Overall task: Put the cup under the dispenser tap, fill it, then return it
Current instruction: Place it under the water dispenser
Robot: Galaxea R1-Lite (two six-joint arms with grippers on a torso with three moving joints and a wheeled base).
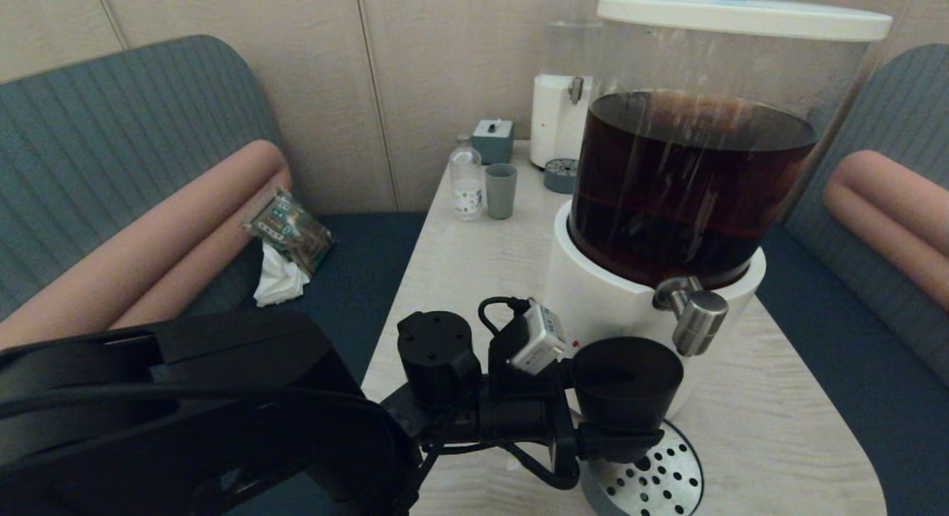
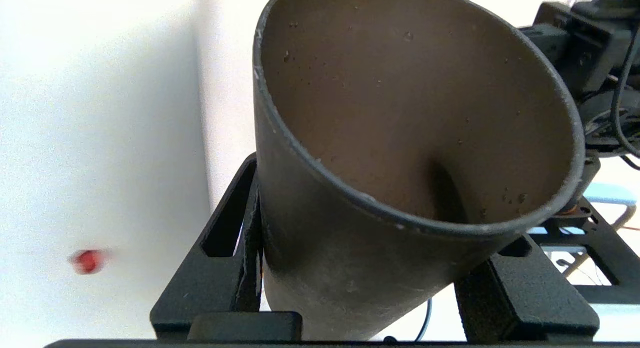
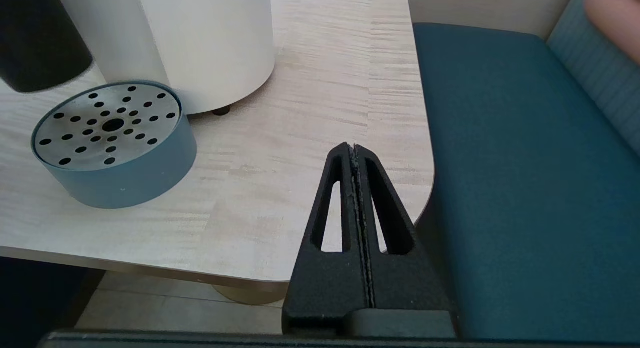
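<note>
The big dispenser [image 1: 689,182] fills the upper right of the head view, its clear tank about two-thirds full of dark brown liquid above a white base. It stands on the pale wood-grain desk [image 1: 771,419], which runs from the lower right up towards the middle of the frame. Low in the frame, just in front of the white base, sits the round drip tray [image 1: 667,475] with its perforated steel top.

The left arm reaches in from the lower left, and the left claw [image 1: 619,438] holds the cup [image 1: 626,379] by its lower body. In the left wrist view the fingers [image 2: 225,268] press on either side of the dark tumbler, which looks empty inside. The cup hangs above the near-left part of the tray, its rim just below and to the left of the dispenser tap [image 1: 693,316], close but apart.

The step in hand looks like bringing the cup under the spout. To do it well, I'd slide the cup a little to the right and towards the white base until its mouth is centred beneath the steel spigot, keeping the rim level and clear of the spout. Then lower it squarely onto the tray, so nothing tips when the grip loosens.

The right claw [image 3: 356,160] waits off the desk's near right corner, fingers pressed together on nothing.
</note>
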